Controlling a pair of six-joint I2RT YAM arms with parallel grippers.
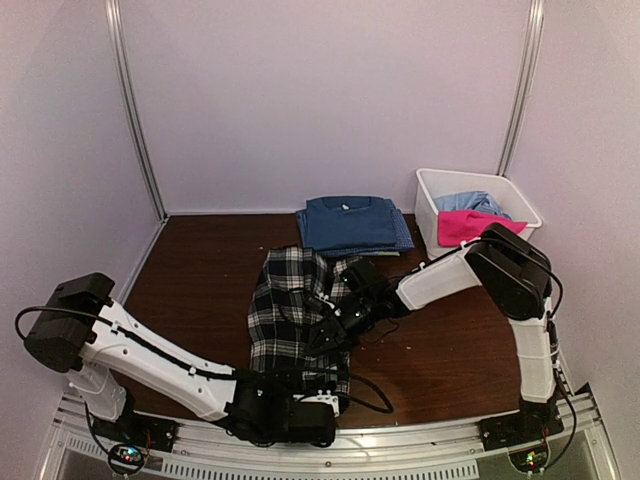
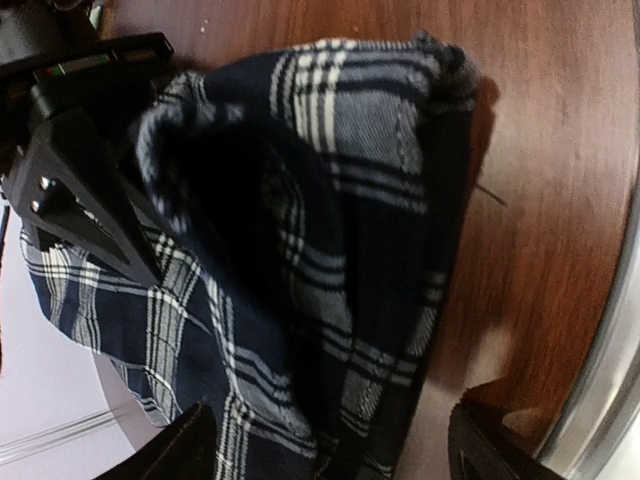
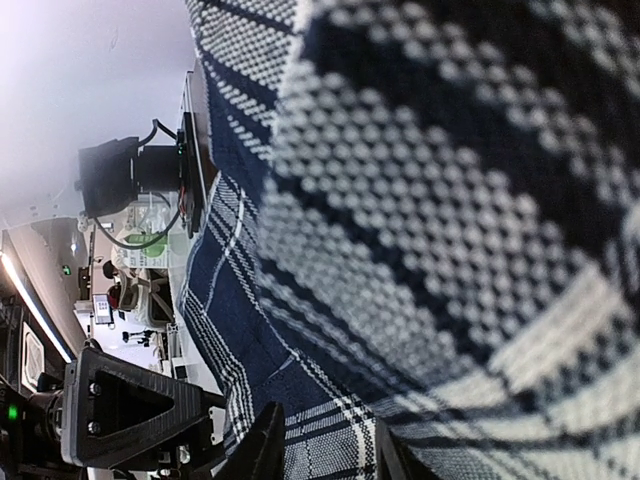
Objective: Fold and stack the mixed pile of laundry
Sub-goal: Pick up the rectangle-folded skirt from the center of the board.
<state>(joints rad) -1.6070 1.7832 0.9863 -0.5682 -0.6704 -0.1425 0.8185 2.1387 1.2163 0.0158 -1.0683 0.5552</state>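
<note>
Right gripper is partly open at a raised fold of the black-and-white plaid shirt, the cloth filling the narrow gap between its fingers and bunching up close to the wrist camera. Left gripper hangs open at the shirt's near end, close to the near edge of the desk. Its fingers stand wide apart with the plaid cloth lying loose between them. The shirt lies rumpled near the middle of the desk, stretching from there toward the near edge. A dark blue T-shirt rests folded at the far edge. At the far right corner a white bin holds a bright pink piece and a pale blue piece.
</note>
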